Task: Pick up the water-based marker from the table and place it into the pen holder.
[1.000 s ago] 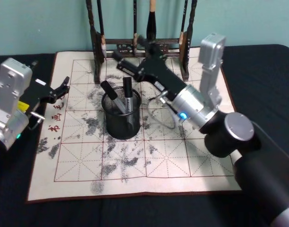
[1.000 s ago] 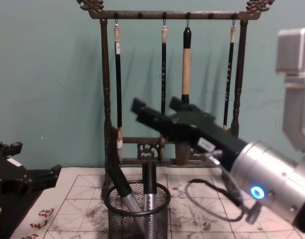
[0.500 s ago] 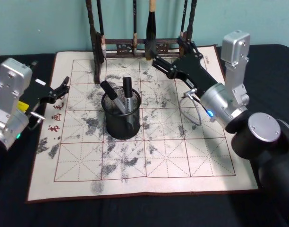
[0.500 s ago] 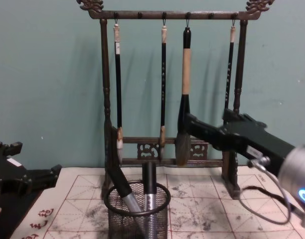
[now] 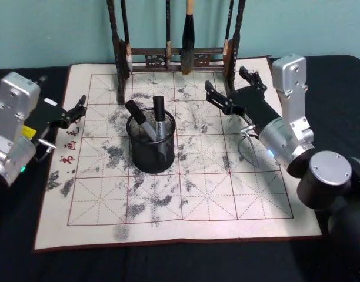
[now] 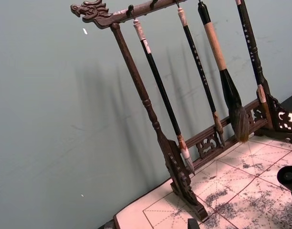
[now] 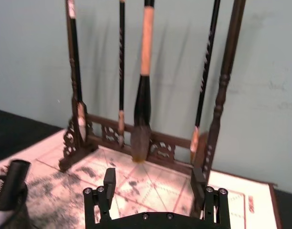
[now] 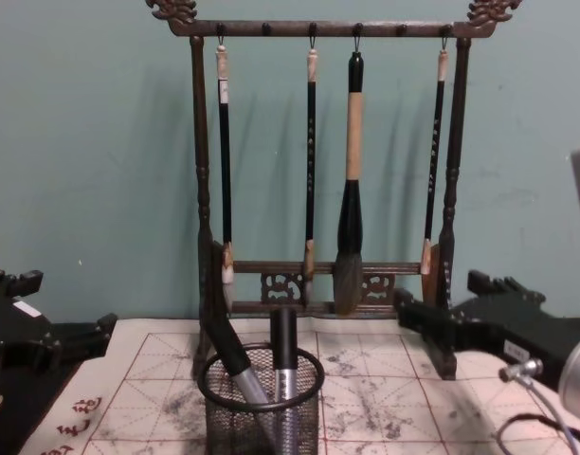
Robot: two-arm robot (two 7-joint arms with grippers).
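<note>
A: Markers first: where do we find them? We start at our right claw (image 5: 232, 94), whose fingers stand spread apart with nothing between them, hanging over the far right part of the mat (image 5: 227, 194), just in front of the brush rack (image 5: 180, 56).

B: Agreed. The right wrist view shows both fingers (image 7: 109, 180) parted over bare paper. Two markers (image 5: 159, 120) stand in the pen holder (image 5: 152, 154), leaning against its rolled rim. We see none lying on the surface (image 5: 333, 88).

A: And our left claw (image 5: 74, 110)?

B: Parked at the left edge of the mat, well apart from the holder. Its fingers look slightly parted and carry nothing.

A: How do we judge a marker would handle?

B: Light, stiff, a smooth round barrel that may slip or roll. We would take it mid-barrel, across its width. The mesh cup looks light too, so a nudge could shift it.

A: What stays hidden?

B: The mesh screens the markers' lower ends, and we cannot tell which of the two is the water-based one. The chest view cuts off the holder's base (image 8: 262, 417).
</note>
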